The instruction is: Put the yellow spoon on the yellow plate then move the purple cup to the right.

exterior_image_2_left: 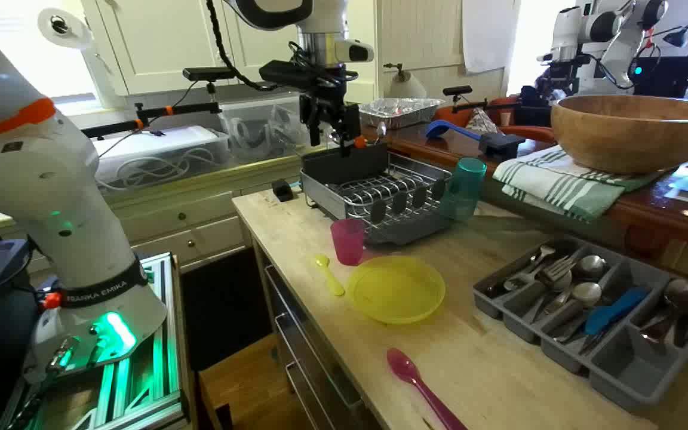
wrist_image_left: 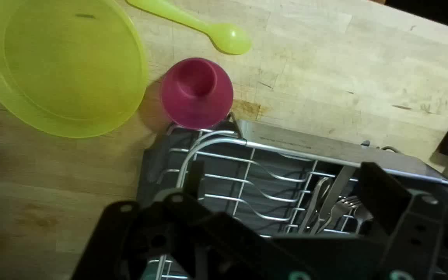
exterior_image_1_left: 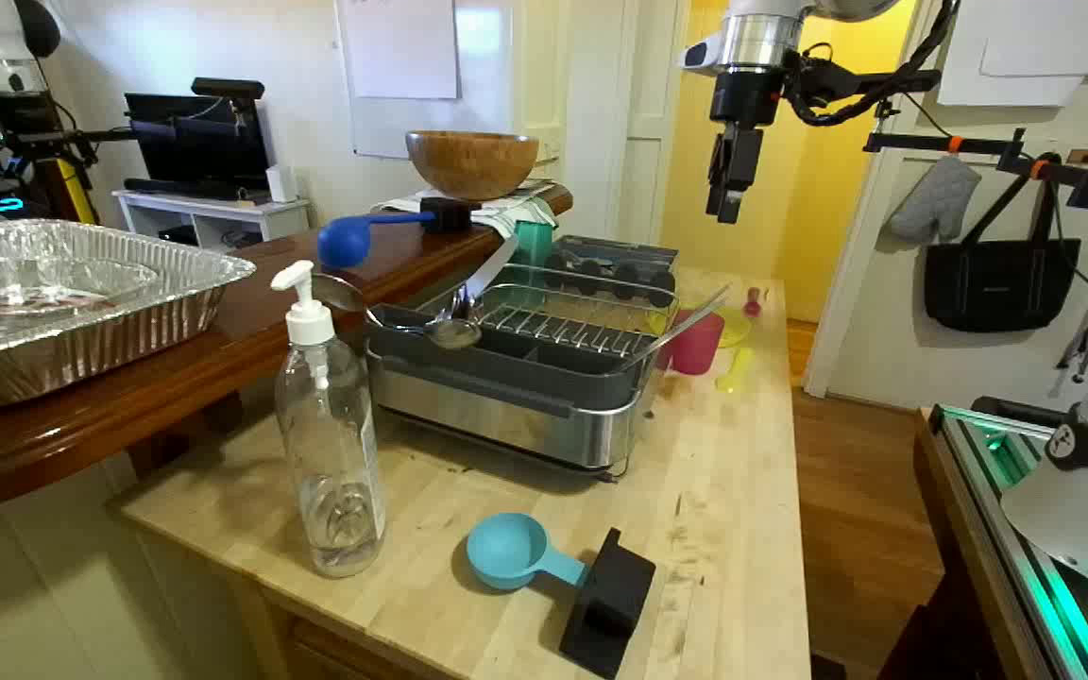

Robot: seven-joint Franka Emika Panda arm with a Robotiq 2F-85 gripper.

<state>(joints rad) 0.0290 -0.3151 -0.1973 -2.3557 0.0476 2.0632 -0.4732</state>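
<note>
The yellow spoon lies flat on the wooden counter beside the yellow plate and purple cup. It shows in both exterior views (exterior_image_1_left: 736,368) (exterior_image_2_left: 328,276) and the wrist view (wrist_image_left: 230,38). The round yellow plate (exterior_image_2_left: 396,291) lies flat with nothing on it; it also shows in the wrist view (wrist_image_left: 72,70). The pink-magenta purple cup (exterior_image_2_left: 349,242) stands between plate and dish rack; the wrist view (wrist_image_left: 196,93) looks down on it. My gripper (exterior_image_2_left: 331,142) is open and empty, high above the dish rack; its fingers (wrist_image_left: 286,179) are wide apart in the wrist view.
A metal dish rack (exterior_image_1_left: 506,416) with cutlery stands next to the cup. A teal cup (exterior_image_2_left: 464,188) is at its side. A pink spoon (exterior_image_2_left: 421,382) and a grey cutlery tray (exterior_image_2_left: 619,373) share the counter. A clear bottle (exterior_image_1_left: 331,453) and light-blue scoop (exterior_image_1_left: 509,551) stand beyond the rack.
</note>
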